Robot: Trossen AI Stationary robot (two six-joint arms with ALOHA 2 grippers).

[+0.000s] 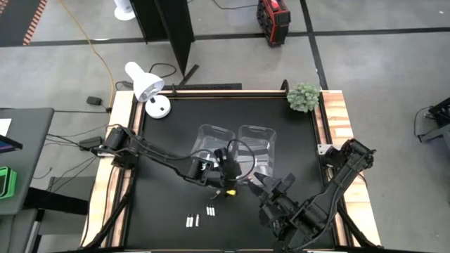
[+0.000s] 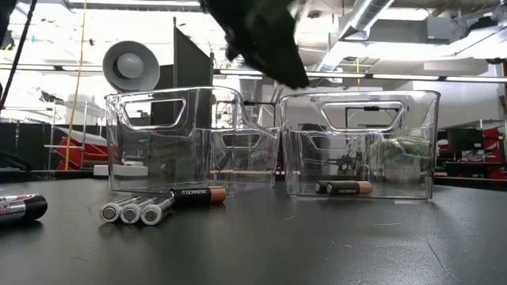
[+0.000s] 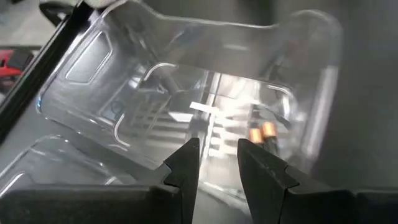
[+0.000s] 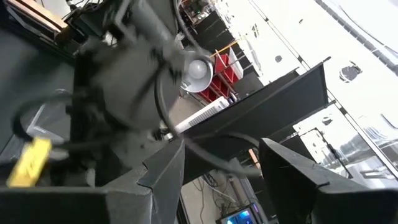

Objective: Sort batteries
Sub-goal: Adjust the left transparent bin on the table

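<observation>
Two copper-tipped batteries (image 2: 342, 188) lie inside the right clear bin (image 2: 360, 142); others (image 2: 135, 210) lie on the tabletop (image 2: 317, 245). Left end effector (image 3: 217, 155) hangs above that bin, narrowly parted, empty. Right end effector (image 4: 221, 158) waits wide apart.

Grey concrete floor (image 1: 380, 77) around my black table (image 1: 169, 130) with its wooden edge, white desk lamp (image 1: 145, 84) at one corner, small green plant (image 1: 304, 97) at another, red toolbox (image 1: 273, 20) beyond, yellow cable (image 1: 90, 42) trailing, bright ceiling lights (image 2: 238, 73) overhead
</observation>
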